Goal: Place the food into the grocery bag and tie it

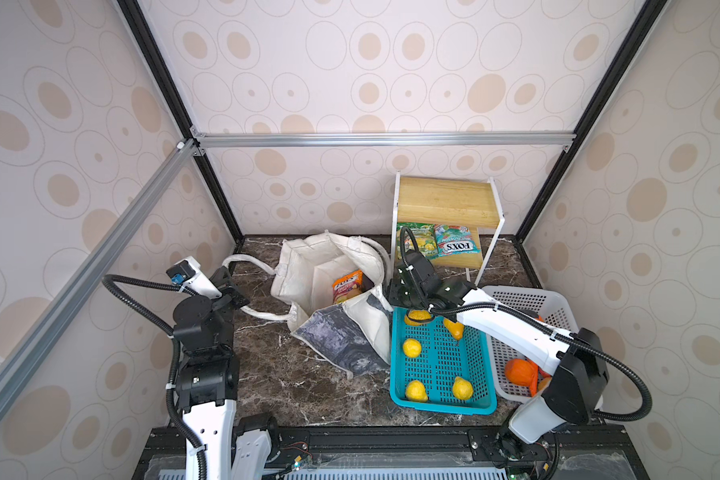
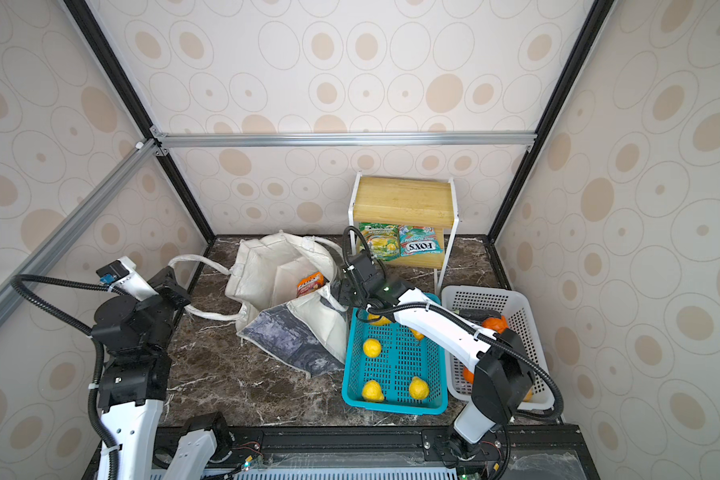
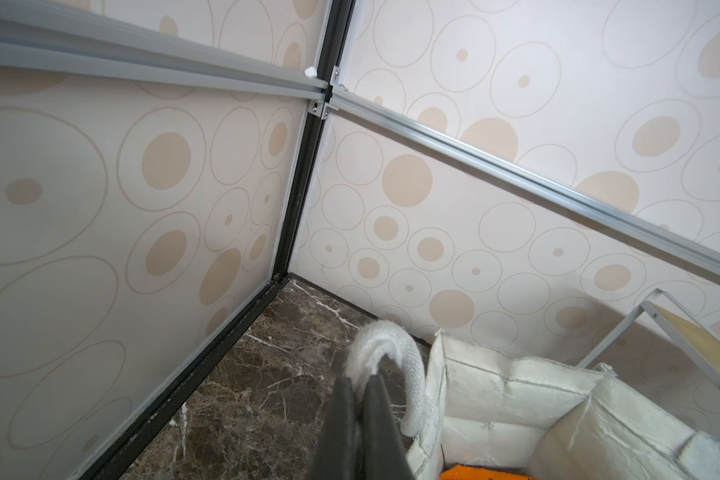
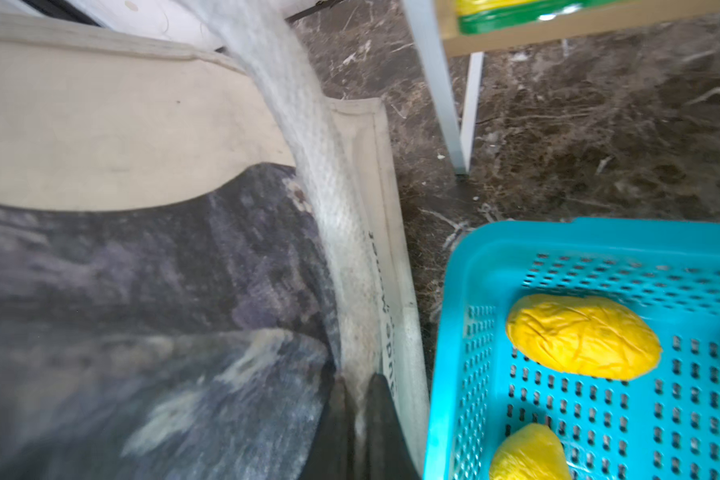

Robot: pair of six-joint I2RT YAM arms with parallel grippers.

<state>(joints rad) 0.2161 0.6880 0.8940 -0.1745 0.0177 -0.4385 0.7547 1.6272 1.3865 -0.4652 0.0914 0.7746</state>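
- Packing looks done: an orange packet (image 1: 347, 285) is lying inside the open grocery bag (image 1: 321, 266) on the tabletop (image 1: 275, 374).
- Left claw (image 3: 361, 377) is clamping shut on one rope handle (image 3: 391, 345); right claw (image 4: 356, 384) is clamping the other handle (image 4: 308, 137).
- Only tying is remaining.

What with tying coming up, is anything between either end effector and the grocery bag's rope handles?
Nothing visible. The left end effector is shut on one rope handle; the right end effector is shut on the other handle. Over the open mouth of the grocery bag, nothing shows between the two handles.
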